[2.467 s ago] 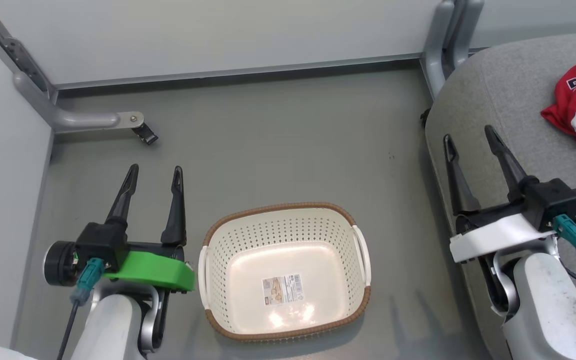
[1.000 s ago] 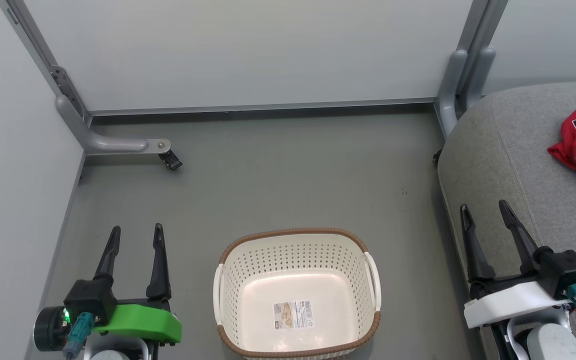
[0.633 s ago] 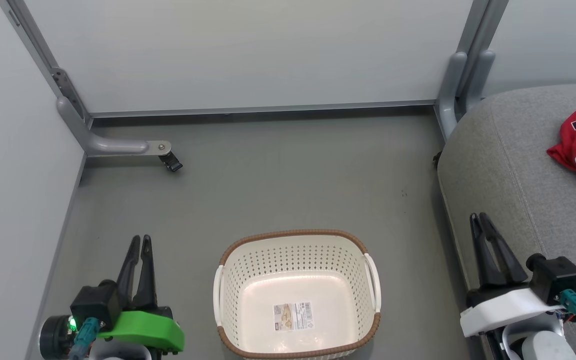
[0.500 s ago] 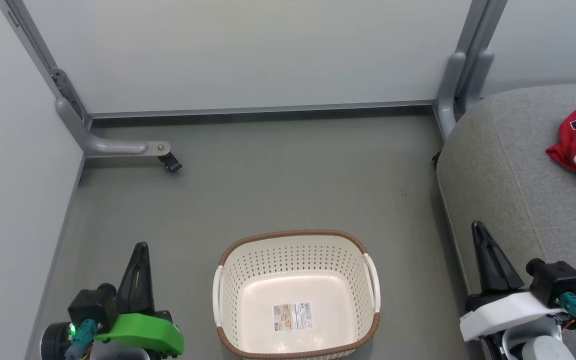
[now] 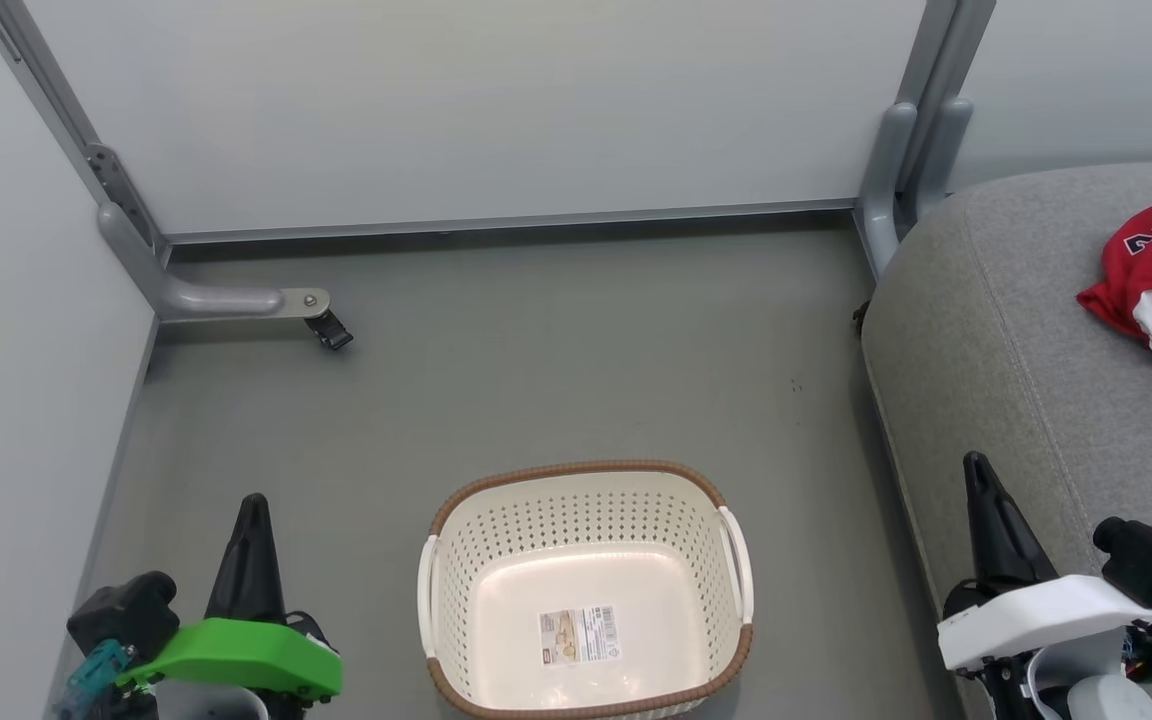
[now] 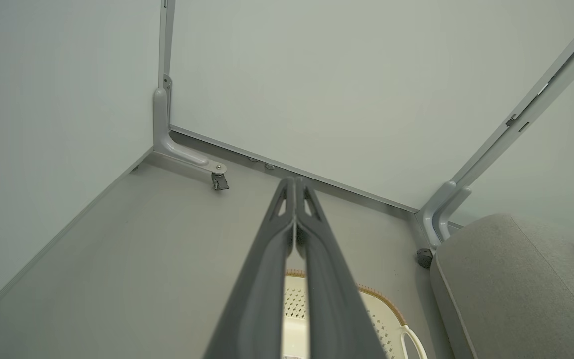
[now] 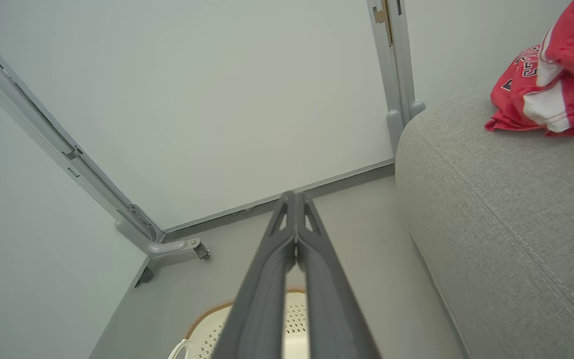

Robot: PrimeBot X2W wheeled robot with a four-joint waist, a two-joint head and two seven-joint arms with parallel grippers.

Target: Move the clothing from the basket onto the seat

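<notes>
Seems finished — basket (image 5: 576, 468) empty, clothing (image 5: 1151, 275) heaped on the seat (image 5: 1016, 330), right of the basket. Park left claw (image 5: 254, 503) and right claw (image 5: 976, 462), both pinched closed on nothing, flanking the basket — clear of its rim.

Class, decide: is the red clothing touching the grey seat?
Touching. The right wrist view shows the clothing lying directly on the seat, no gap beneath.

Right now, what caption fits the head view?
Empty basket on floor, red clothing on seat, left claw and right claw shut.
</notes>
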